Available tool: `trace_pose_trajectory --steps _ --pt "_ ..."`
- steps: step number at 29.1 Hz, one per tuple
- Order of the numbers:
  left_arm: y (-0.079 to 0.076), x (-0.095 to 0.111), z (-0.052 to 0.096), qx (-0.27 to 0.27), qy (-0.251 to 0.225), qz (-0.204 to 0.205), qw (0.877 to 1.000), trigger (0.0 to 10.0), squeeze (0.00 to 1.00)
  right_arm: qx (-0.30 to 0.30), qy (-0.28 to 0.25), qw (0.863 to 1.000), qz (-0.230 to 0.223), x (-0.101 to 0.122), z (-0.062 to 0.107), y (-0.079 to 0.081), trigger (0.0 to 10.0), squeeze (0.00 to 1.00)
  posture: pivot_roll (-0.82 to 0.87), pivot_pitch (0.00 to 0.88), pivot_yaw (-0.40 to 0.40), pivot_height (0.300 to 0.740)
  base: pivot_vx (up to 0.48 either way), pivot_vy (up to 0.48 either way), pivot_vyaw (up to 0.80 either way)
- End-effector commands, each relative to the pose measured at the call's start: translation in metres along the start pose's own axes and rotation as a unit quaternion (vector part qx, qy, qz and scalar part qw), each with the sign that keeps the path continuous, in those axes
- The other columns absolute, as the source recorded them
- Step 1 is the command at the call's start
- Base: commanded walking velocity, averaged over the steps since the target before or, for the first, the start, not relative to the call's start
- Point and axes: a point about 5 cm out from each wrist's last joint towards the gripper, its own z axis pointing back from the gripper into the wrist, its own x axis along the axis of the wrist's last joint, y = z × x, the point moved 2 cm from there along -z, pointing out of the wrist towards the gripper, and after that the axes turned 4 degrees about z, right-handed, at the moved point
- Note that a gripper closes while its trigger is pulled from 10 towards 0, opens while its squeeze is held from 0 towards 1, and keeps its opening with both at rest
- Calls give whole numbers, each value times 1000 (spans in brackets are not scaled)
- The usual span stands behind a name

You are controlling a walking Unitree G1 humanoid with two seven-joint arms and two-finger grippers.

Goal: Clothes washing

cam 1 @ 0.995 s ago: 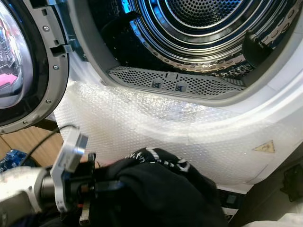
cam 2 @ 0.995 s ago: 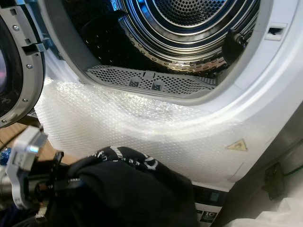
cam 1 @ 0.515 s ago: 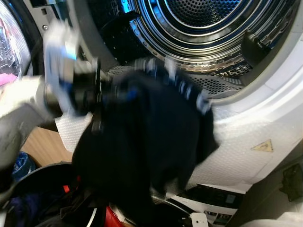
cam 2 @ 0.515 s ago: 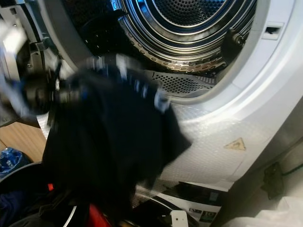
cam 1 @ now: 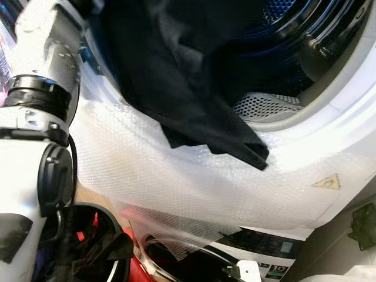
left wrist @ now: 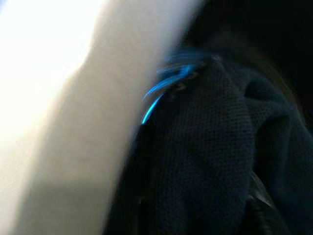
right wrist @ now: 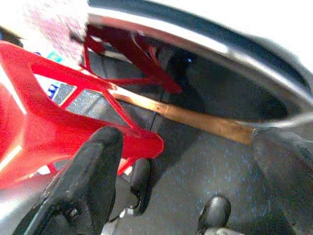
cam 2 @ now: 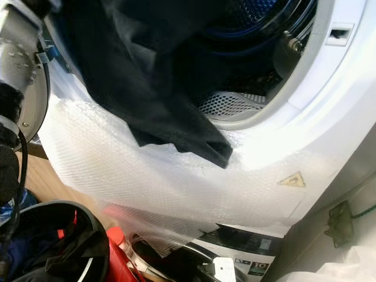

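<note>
Left arm (cam 1: 41, 88) raised high at the left edge, forearm running up and out of the top of the head views, reaching toward the washer opening. Left end effector not visible in the head views; the left wrist view is blurred, dark knit cloth right against the camera, so likely gripping the garment but cannot tell for sure.

Black garment (cam 1: 194, 111) hangs from up top, draped half in the drum mouth, lower hem trailing over the door sill onto the bubble wrap (cam 1: 176, 176) that covers the washer front (cam 2: 329, 111). Judgement: soft, limp, light, no stiffness; it will sag and snag on the sill. Best hold is a bunched fold near the top, not the loose hem. Needs pushing deeper so the tail clears the lip.

Laundry basket (cam 2: 53, 235) with dark clothes below, red item (cam 2: 120, 252) beside it.

Right end effector (right wrist: 181, 171) hangs low and idle, fingers apart, holding nothing, near a red plastic frame (right wrist: 44, 127) above dark floor.
</note>
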Motion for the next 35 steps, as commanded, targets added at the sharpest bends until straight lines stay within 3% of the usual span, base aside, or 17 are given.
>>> trace_pose_trajectory --steps 1,2,4,7,8,10,12,13,16,20,25,26,28,32,35 --pt "-1 -56 17 -4 111 16 994 10000 0 -4 3 1000 -12 -6 1 0 10000 0 180 0 67 740 0 0 0" --pt "-3 -59 17 -11 117 19 993 10000 0 -5 3 1000 -13 -7 1 0 10000 0 180 0 67 740 0 0 0" --pt "-21 -88 25 -64 172 20 983 10000 0 -10 8 1000 -18 -13 3 -2 10000 0 162 0 72 740 0 0 0" --pt "-40 -114 34 -128 223 6 966 10000 0 -14 13 1000 -24 -20 5 -3 10000 0 134 0 79 740 0 0 0" --pt "-53 -127 42 -188 255 7 949 10000 0 -18 14 999 -28 -23 6 -5 10000 0 116 0 84 740 0 0 0" --pt "-63 -136 50 -244 280 -8 928 10000 0 -23 13 999 -33 -24 7 -6 10000 0 101 0 87 740 0 0 0" --pt "-74 -140 54 -294 287 -24 911 10000 0 -28 10 999 -40 -25 8 -8 10000 0 85 0 93 740 0 0 0" --pt "-83 -134 51 -335 271 -7 902 10000 0 -30 7 999 -43 -26 8 -8 10000 0 75 0 97 740 0 0 0" --pt "-90 -122 44 -365 247 19 897 10000 0 -32 6 998 -45 -27 9 -10 10000 0 69 0 99 740 0 0 0" --pt "-93 -108 26 -330 224 -2 917 10000 0 -37 7 998 -46 -29 10 -12 10000 0 66 0 100 740 0 0 0" --pt "-93 -101 15 -295 210 -10 932 10000 0 -39 7 998 -47 -31 11 -13 10000 0 51 0 109 740 0 0 0" --pt "-92 -93 4 -253 190 -12 949 10000 0 -39 6 998 -47 -31 11 -13 10000 0 40 0 117 740 0 0 0" --pt "-92 -93 4 -253 190 -12 949 10000 0 -39 6 998 -47 -31 11 -13 10000 0 40 0 117 740 0 0 0" --pt "-87 -66 -20 -143 125 -1 982 10000 0 -57 3 997 -53 -36 14 -18 10000 0 9 0 144 740 0 0 0" --pt "-86 -62 -24 -120 114 7 986 10000 0 -62 4 997 -54 -38 14 -19 10000 0 1 0 154 740 0 0 0"
